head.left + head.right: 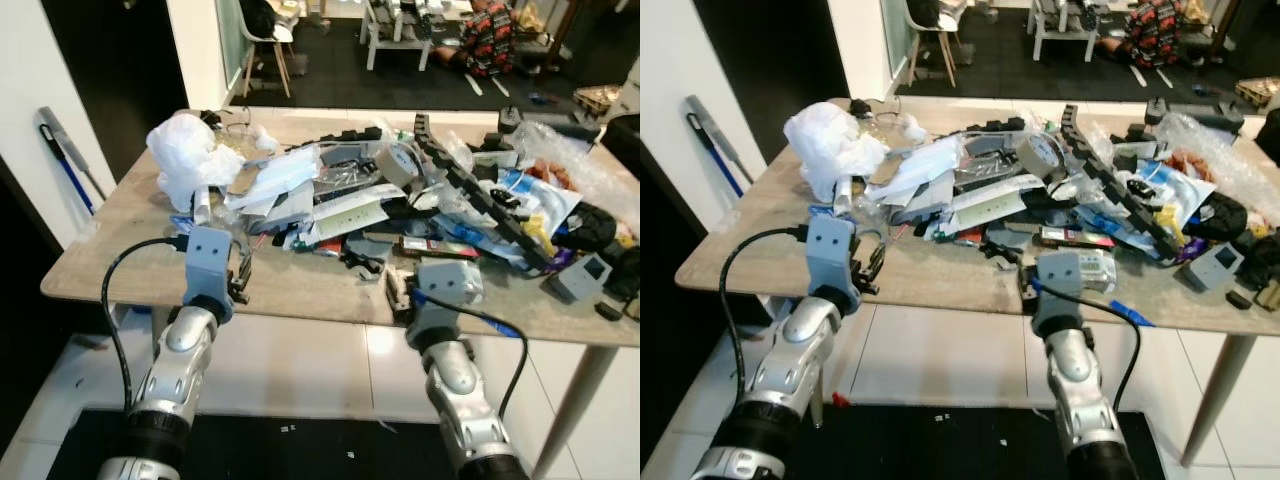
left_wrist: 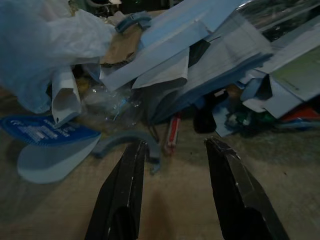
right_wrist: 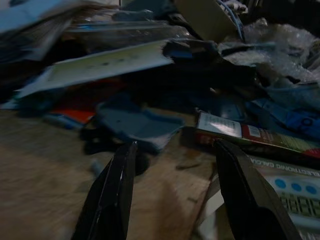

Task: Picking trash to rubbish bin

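The trash heap [image 1: 400, 200] sprawls over the middle and far side of the wooden table [image 1: 130, 240]; one crumpled white plastic bag [image 1: 185, 155] at its left end, one roll of tape [image 1: 397, 163] on top, one long black cable chain [image 1: 470, 190] slanting right, one calculator [image 3: 292, 192]; two grippers at the near edge; left gripper [image 2: 175, 155] spread wide, holding nothing, fingers over bare wood just short of a curved blue strip [image 2: 125, 142]; right gripper [image 3: 175, 155] equally wide and empty, beside a flat red-and-green box [image 3: 250, 132].
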Available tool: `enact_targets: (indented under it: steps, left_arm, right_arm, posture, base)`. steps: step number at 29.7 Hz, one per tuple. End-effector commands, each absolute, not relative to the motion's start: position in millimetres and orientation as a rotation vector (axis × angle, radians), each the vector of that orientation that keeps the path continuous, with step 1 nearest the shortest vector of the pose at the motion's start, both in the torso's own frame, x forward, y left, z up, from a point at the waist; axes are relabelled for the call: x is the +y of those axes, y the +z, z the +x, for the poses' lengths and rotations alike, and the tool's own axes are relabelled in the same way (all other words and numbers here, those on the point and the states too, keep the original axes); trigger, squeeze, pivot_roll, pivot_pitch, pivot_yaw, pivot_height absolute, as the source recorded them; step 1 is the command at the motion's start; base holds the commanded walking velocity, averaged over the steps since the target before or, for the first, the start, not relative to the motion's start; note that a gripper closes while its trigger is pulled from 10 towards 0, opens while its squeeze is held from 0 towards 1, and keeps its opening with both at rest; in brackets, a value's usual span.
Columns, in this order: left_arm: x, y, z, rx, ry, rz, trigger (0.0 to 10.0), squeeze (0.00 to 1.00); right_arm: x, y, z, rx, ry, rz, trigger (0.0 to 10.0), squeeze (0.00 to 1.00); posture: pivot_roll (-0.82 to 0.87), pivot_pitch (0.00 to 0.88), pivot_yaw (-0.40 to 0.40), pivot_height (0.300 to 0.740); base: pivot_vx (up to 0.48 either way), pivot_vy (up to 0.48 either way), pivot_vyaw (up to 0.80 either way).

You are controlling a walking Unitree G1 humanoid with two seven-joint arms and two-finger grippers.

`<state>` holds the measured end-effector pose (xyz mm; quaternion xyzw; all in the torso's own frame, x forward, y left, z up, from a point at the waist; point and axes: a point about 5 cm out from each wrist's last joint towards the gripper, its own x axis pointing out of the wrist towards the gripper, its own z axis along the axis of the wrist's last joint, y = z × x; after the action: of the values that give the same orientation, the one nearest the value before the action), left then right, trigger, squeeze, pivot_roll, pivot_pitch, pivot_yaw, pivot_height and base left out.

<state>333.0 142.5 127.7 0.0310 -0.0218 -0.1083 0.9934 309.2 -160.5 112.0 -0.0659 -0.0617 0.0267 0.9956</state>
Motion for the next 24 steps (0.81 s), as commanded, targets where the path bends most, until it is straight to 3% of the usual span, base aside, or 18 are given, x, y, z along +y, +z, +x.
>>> enact_targets:
  steps: [1,17,20,21,24]
  left_arm:
    - [144.3,125.8,331.4,-0.033,-0.216,0.062,10.0,0.00]
    - [147.6,127.2,329.0,-0.057,-0.208,0.053,10.0,0.00]
    - [145.6,128.1,328.5,-0.060,-0.232,0.049,10.0,0.00]
    - [144.3,128.5,328.0,-0.063,-0.250,0.051,10.0,0.00]
    - [140.6,129.2,326.2,-0.068,-0.298,0.065,10.0,0.00]
  right_arm:
    - [-161.4,111.0,307.6,-0.124,0.055,-0.131,10.0,0.00]
    - [-140.1,110.7,300.1,-0.149,0.233,-0.142,10.0,0.00]
    - [-138.3,111.9,299.5,-0.158,0.257,-0.125,10.0,0.04]
    - [-137.5,111.6,299.5,-0.156,0.267,-0.114,10.0,1.00]
    - [-137.7,109.7,300.9,-0.141,0.276,-0.102,10.0,1.00]
  posture:
    - [-0.05,0.057,0.032,0.740]
    - [-0.05,0.060,0.033,0.740]
    - [-0.05,0.059,0.033,0.740]
    - [-0.05,0.057,0.035,0.740]
    - [-0.05,0.057,0.036,0.740]
  base:
    - [0.247,0.000,0.00]
    - [0.000,0.000,0.00]
    - [0.000,0.000,0.00]
    - [0.000,0.000,0.00]
    - [0.000,0.000,0.00]
